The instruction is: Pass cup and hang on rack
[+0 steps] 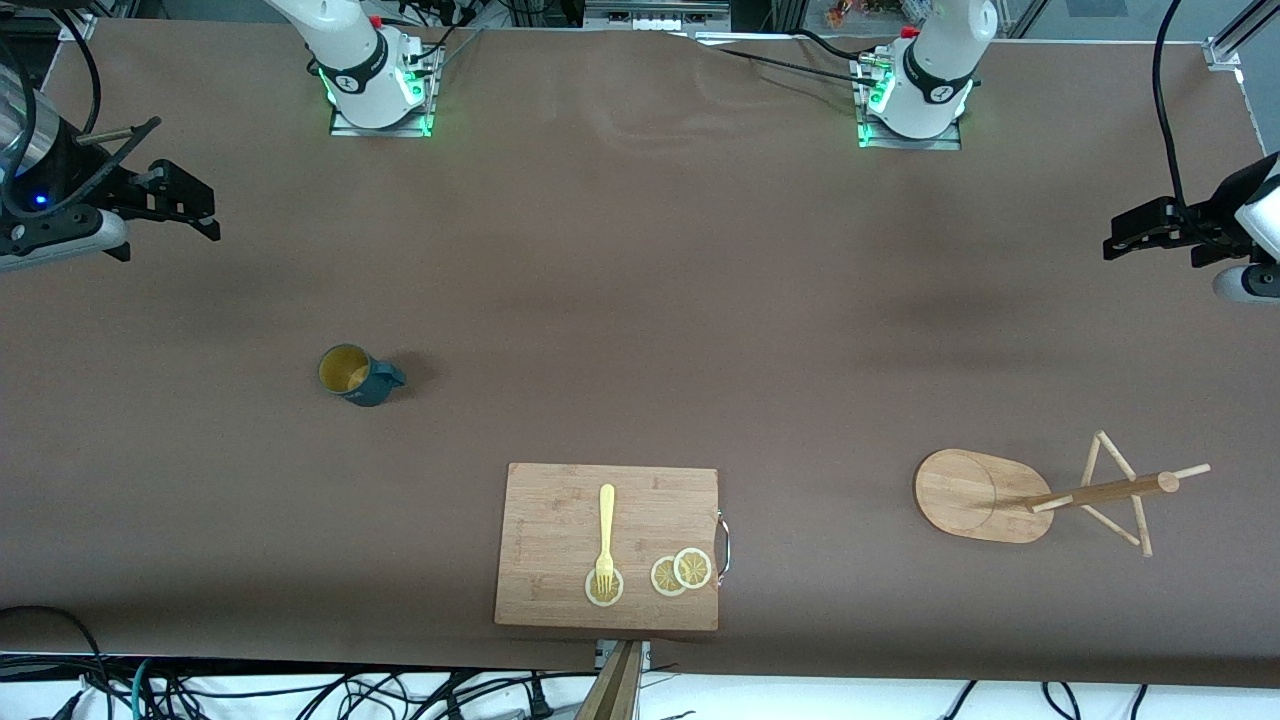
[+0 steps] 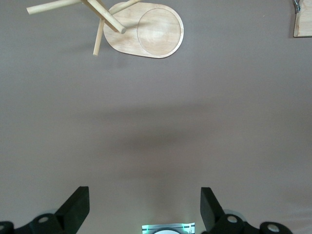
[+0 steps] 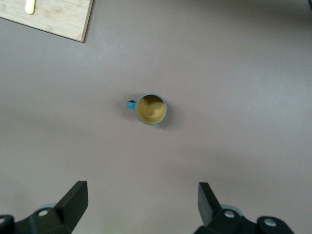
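Brown table point(image 1: 640, 300) bears cup point(image 1: 357, 375), rack point(image 1: 985, 495), cutting board point(image 1: 560, 545); both claws gape, waiting.

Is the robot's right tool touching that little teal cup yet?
Apart. The right wrist view shows bare table between the open right tool and the cup.

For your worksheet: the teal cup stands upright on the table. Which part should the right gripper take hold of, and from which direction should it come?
Probably the rim, from straight above. The cup stands upright, mouth open upward, so one finger can go inside and one outside the wall. Grip away from the small handle, which points toward the left arm's end of the table and must stay free for the rack's pegs. The right gripper is open.
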Motion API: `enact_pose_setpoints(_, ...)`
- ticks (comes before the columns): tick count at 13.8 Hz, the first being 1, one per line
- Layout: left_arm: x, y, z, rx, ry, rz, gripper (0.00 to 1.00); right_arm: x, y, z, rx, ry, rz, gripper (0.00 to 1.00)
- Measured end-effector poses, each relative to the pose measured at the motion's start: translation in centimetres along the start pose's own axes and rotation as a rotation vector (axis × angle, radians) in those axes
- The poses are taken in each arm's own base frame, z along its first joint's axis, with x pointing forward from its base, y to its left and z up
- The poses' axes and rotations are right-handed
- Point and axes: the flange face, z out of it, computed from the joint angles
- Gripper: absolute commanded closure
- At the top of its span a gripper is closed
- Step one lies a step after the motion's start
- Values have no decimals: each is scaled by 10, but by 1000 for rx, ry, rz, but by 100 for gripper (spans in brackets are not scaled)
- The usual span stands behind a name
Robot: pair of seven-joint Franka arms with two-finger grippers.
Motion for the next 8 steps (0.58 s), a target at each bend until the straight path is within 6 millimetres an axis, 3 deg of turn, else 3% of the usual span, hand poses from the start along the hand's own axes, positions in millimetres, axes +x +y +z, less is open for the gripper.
enact_pose_setpoints(8, 0, 1, 0, 0, 0, -5, 0, 1, 15, 16, 9, -54, 27, 0)
